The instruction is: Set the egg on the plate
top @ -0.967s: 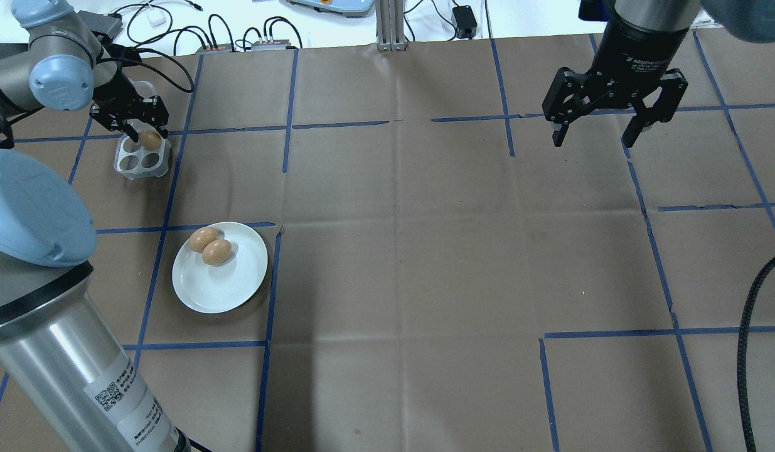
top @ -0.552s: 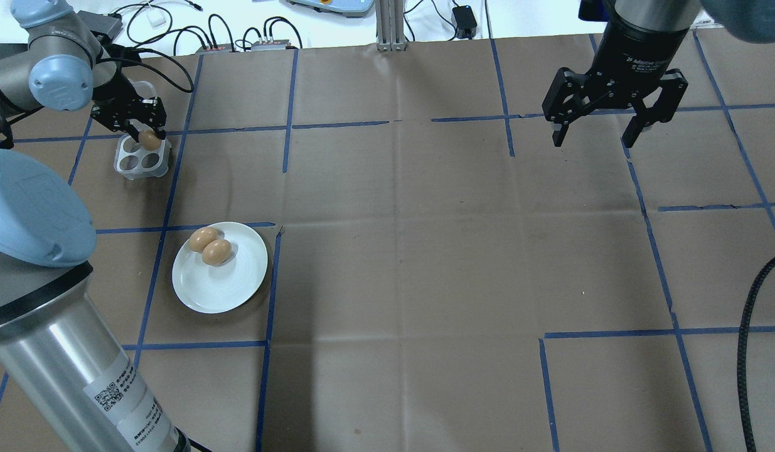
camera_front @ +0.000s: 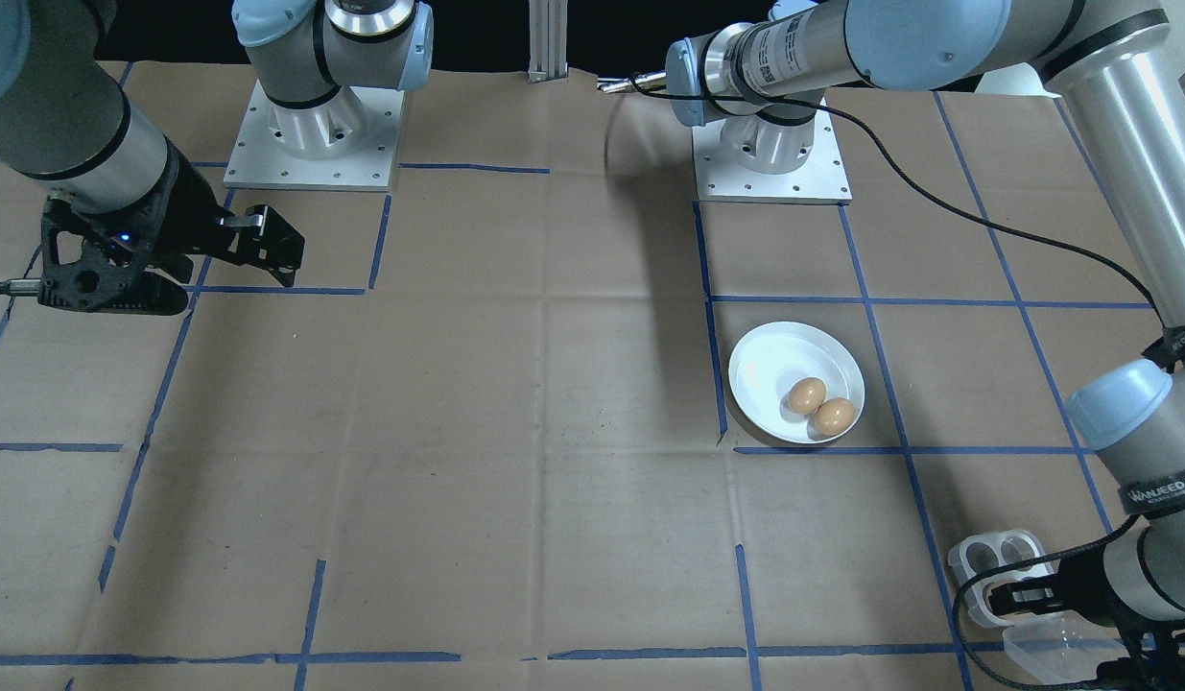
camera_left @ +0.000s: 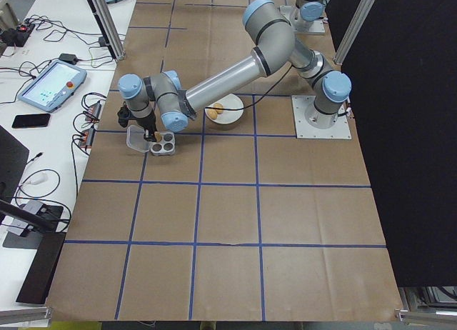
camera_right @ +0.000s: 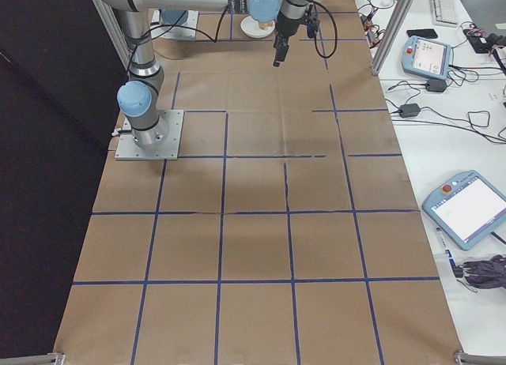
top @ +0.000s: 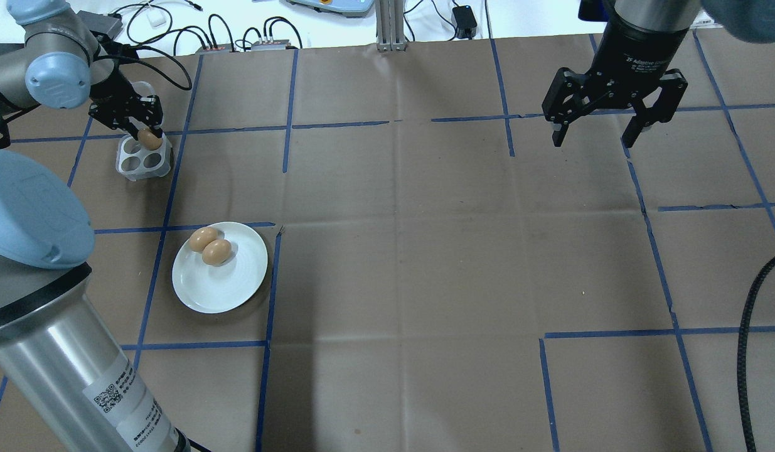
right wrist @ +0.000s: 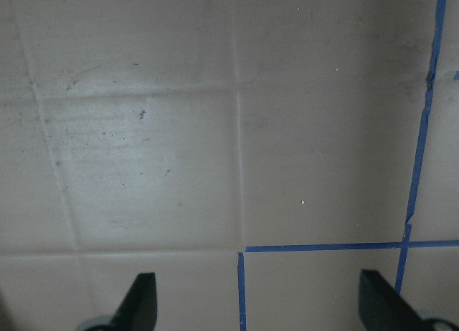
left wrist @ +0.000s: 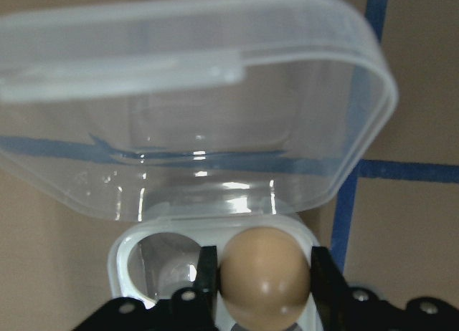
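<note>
A brown egg [left wrist: 264, 279] is being gripped between the fingers of the left gripper [top: 145, 134], over the clear egg tray [top: 142, 158], well apart from the white plate [top: 236, 282]. The right gripper [top: 597, 135] is being held wide, gripping nothing.

Brown paper [top: 425, 263] is covering the desk [camera_left: 43, 30], with blue tape lines [top: 337, 124] dividing it into squares. A clear egg tray [top: 142, 160] is sitting near the far left corner in the overhead view, its lid [left wrist: 193, 102] lying open behind it. Beyond the paper, black cables [top: 167, 25] are trailing across the white desk edge, and an aluminium post [top: 390, 25] is standing at the middle of the far side. Two tablet-like pendants [camera_right: 473, 207] and a phone [camera_left: 30, 121] are lying on the side benches.
</note>
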Controlling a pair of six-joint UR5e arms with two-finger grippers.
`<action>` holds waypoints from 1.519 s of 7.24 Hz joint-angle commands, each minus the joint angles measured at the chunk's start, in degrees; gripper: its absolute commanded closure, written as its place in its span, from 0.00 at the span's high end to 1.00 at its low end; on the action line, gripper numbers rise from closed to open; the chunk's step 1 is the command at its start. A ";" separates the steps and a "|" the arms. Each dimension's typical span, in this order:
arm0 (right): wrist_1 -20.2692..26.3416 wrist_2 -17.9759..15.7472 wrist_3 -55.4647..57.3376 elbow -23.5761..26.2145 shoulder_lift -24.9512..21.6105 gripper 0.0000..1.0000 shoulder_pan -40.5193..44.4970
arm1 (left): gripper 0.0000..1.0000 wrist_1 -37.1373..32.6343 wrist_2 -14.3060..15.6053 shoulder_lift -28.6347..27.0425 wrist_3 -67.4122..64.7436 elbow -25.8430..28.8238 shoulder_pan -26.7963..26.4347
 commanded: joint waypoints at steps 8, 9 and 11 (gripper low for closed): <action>0.00 -0.07 0.00 0.00 0.00 1.00 0.00 | 0.12 -6.47 -0.22 31.38 -15.95 -30.73 -8.32; 0.00 0.01 0.00 0.00 0.00 1.00 0.00 | 0.12 -0.25 -0.22 32.37 -18.42 -37.58 -9.83; 0.00 0.01 0.00 0.00 0.00 1.00 0.00 | 0.12 15.40 -0.40 32.03 -19.15 -49.99 -10.72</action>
